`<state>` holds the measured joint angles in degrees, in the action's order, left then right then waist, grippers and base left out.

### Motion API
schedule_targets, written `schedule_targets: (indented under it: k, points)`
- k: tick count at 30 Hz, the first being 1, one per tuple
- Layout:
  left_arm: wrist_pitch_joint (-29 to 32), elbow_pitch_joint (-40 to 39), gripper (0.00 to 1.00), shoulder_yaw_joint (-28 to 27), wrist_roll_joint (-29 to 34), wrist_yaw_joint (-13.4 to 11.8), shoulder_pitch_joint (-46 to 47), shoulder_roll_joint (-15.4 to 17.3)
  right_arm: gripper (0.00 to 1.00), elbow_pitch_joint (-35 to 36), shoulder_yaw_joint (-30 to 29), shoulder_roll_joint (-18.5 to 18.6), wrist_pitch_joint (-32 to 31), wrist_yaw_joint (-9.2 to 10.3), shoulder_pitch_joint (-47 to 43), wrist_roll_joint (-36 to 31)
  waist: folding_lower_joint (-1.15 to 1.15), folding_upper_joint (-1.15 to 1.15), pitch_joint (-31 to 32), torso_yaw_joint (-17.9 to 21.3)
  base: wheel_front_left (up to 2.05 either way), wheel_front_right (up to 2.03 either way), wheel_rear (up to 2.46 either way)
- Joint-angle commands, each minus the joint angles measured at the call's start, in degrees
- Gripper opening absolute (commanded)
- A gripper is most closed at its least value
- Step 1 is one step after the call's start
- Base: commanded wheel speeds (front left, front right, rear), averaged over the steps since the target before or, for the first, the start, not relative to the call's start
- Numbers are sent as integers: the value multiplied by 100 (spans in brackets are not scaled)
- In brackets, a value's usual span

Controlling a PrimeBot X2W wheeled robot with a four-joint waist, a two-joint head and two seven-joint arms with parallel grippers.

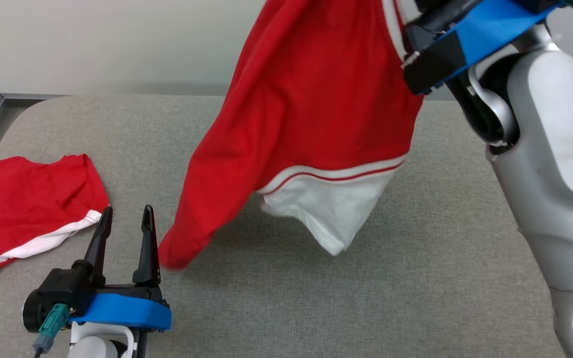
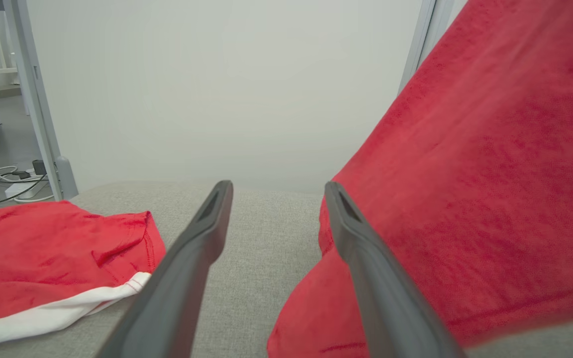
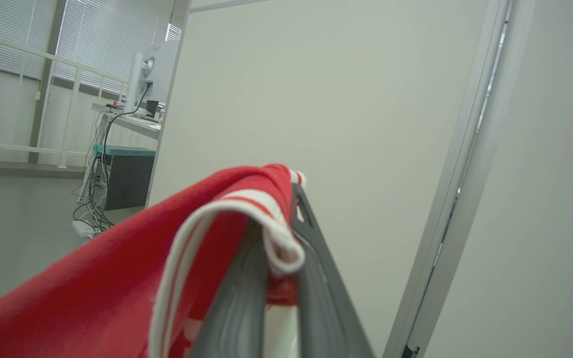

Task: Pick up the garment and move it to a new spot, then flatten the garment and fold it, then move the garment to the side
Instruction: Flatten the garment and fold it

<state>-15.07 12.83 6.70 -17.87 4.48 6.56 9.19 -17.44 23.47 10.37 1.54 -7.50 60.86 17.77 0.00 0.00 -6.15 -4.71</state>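
Red garment [image 1: 311, 114]: hangs below the right gripper [image 3: 279, 233], held up over the grey table [image 1: 416, 278] for moving; its lowest corner droops just beside the fingertips of the left gripper [image 1: 127, 211].
Right gripper: fingers clamped on the white-striped hem, which folds over their tips.
Left gripper: fingers spread, empty, probably ready to catch that corner.
White panel [image 1: 336, 214]: crumpled, dangling.
Second red garment [image 1: 23, 199]: flat, outside the left fingers.

The left claw [image 1: 127, 211] sits low, fingers spread wide and pointing forward. The right arm [image 1: 540, 124] is lifted high; the right claw [image 3: 282, 211] looks clamped shut, its tips partly hidden.
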Motion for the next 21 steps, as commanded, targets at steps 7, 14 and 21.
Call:
schedule_targets:
  k: [7, 14, 21]
  points:
    - [-15, -127, 100, 133, 36, 31, 231, -82, 0, -683, -955, 480, -485, 1, -1059, -114, 0, 0, -475, -80, 0, 0, 0]
    - [-15, -214, 100, 343, 78, 125, 683, -158, 0, -1822, -1592, 749, -300, 1, -925, -438, 0, 0, -1135, -367, 0, 0, 0]
    - [-16, -233, 100, 482, 157, 197, 1048, -251, 100, -2882, -2004, 725, -123, 1, -451, -675, 0, 0, -1515, -634, 0, 0, 0]
